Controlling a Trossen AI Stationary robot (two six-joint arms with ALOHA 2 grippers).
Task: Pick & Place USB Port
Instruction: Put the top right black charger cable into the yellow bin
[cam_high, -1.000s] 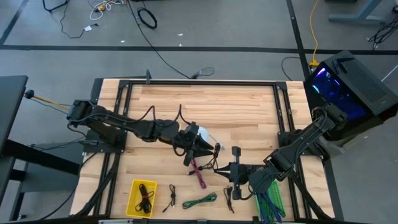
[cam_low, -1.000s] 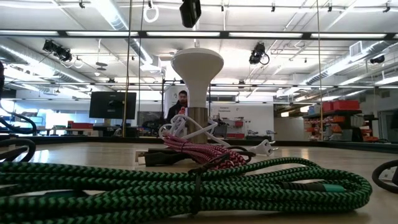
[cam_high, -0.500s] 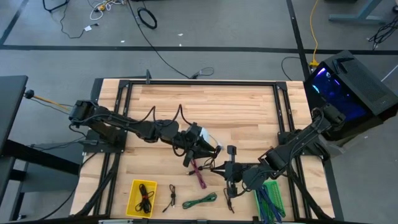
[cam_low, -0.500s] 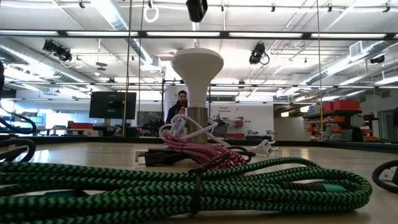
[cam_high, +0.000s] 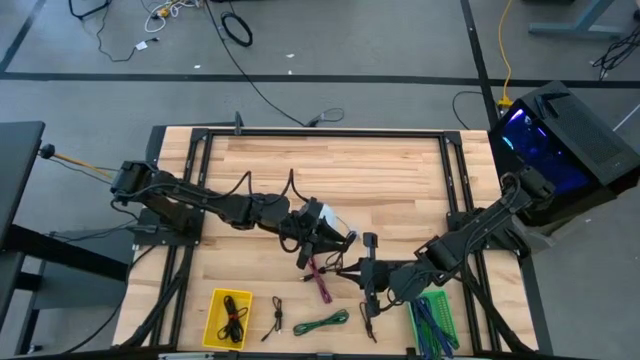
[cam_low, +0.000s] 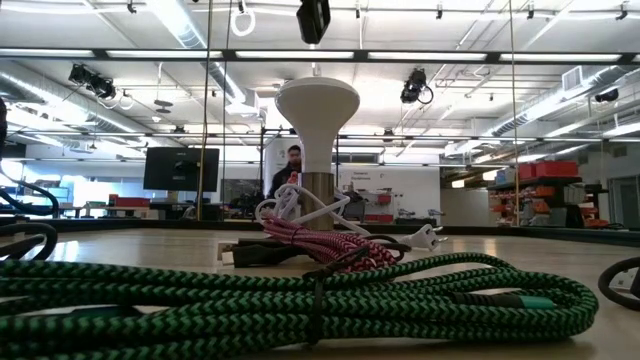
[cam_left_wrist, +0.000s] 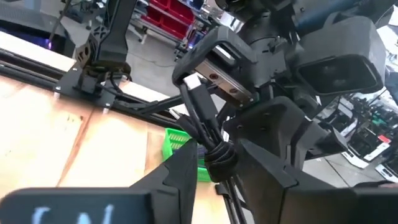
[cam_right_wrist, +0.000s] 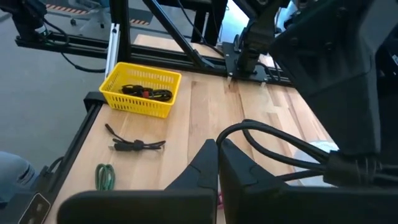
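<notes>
A black cable ending in a white-faced USB plug is seen in the left wrist view, clamped between the fingers of the left gripper, which is closed on a bundled part of it. From the fingers the cable's long axis runs forward and away, with the plug at the far end pointing toward the right arm's wrist housing. In the high view this exchange is placed over the table's middle, just above the red-and-white cable lying on the wood. The right gripper is held just beside the left one, its fingers pressed fully together on a thin loop of the black cable. The left arm is judged the nearer, since it already carries the plug. The yellow basket and the green basket sit near the front edge, well apart.
</notes>
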